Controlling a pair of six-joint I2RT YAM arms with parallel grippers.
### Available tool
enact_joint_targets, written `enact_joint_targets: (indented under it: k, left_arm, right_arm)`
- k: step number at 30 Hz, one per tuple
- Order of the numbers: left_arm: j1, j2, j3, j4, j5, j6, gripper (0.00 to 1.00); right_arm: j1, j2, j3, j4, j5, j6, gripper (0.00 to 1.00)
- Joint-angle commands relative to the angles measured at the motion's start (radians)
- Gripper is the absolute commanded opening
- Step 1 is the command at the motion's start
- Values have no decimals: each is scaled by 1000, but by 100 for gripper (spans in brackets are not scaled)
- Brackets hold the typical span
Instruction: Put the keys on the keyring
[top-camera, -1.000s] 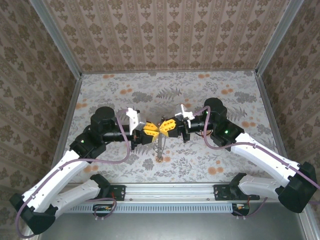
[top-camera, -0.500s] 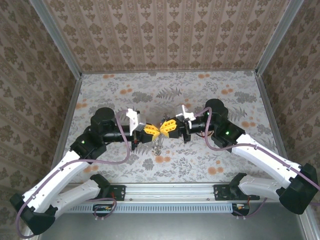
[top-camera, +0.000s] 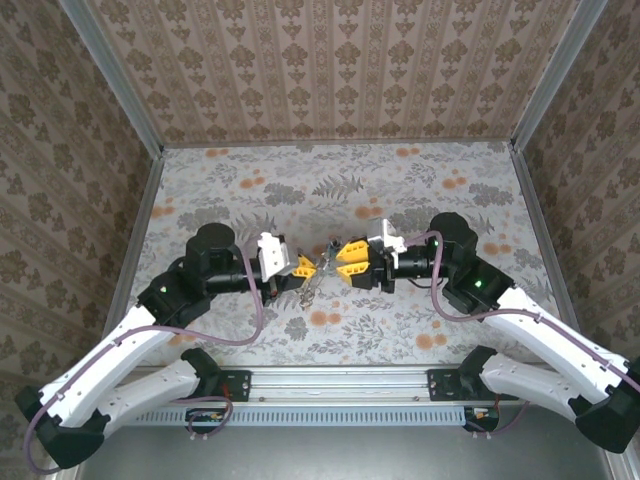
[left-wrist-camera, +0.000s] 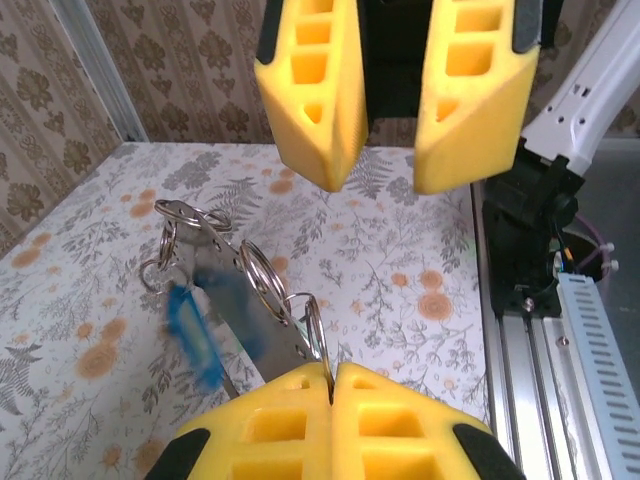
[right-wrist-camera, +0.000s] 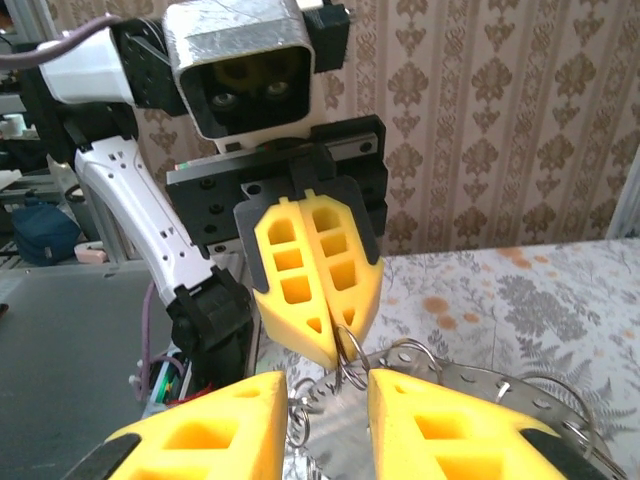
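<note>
Keyring (left-wrist-camera: 262, 300) is hanging above the desk (top-camera: 400, 190) between the arms, one thin ring pinched in the closed left claw (left-wrist-camera: 332, 372). The right claw (right-wrist-camera: 325, 400) is facing it, fingers parted, gripping nothing. A blurred blue tag (left-wrist-camera: 195, 335), possibly a key, is dangling beneath.

A metal rail (top-camera: 340, 383) lies along the near edge of the floral-printed table (top-camera: 400, 190).

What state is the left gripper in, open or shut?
Shut: the left gripper has its fingers pressed together, pinching a loop of the keyring.
</note>
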Motion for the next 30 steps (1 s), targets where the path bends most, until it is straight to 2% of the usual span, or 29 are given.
enact_joint_targets:
  k: [1,5,19,25,30]
  left_arm:
    - [-6,-14,26,9,20,53,0]
    - [-2,31,61,-23,122,47,0]
    - [44,90,151,-76,348,9,0]
    - [48,105,158,-60,392,-13,0]
    - [50,117,159,-55,388,-12,0]
  right_arm:
    - [5,-13,9,-96,34,-41,28]
    - [7,10,24,-94,21,-61,27]
    - [20,14,10,-56,17,-86,25]
    - [20,5,0,-49,2,-86,24]
    - [20,-3,-4,-30,-16,-73,24]
